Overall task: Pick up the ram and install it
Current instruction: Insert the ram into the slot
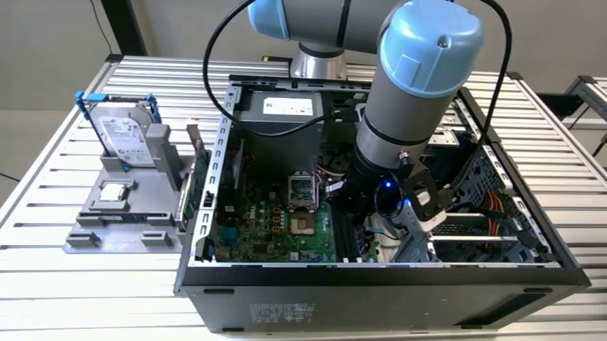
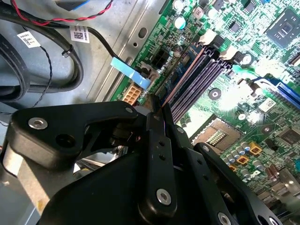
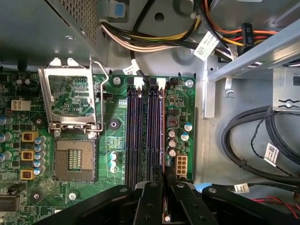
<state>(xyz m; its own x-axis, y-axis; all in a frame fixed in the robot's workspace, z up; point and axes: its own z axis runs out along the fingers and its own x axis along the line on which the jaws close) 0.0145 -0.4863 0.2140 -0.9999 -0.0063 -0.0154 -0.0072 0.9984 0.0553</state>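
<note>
My gripper (image 1: 357, 213) is down inside the open computer case (image 1: 379, 273), over the memory slots (image 3: 140, 136) of the green motherboard (image 3: 112, 108). In both wrist views the black fingers (image 3: 152, 204) are closed on a thin board seen edge-on, the ram (image 3: 163, 140). It runs along the slot nearest the board's edge (image 2: 180, 79), in line with the other slots (image 2: 201, 75). Its lower edge and the slot's end clips are partly hidden, so I cannot tell how deep it sits.
An open processor socket (image 3: 72, 159) lies beside the slots. Thick black cables (image 3: 253, 136) and a drive cage (image 1: 474, 227) crowd the case's other side. A grey fixture (image 1: 124, 227) at the exterior view's left holds a blue-framed hard drive (image 1: 128, 138) and a small silver chip (image 1: 114, 192).
</note>
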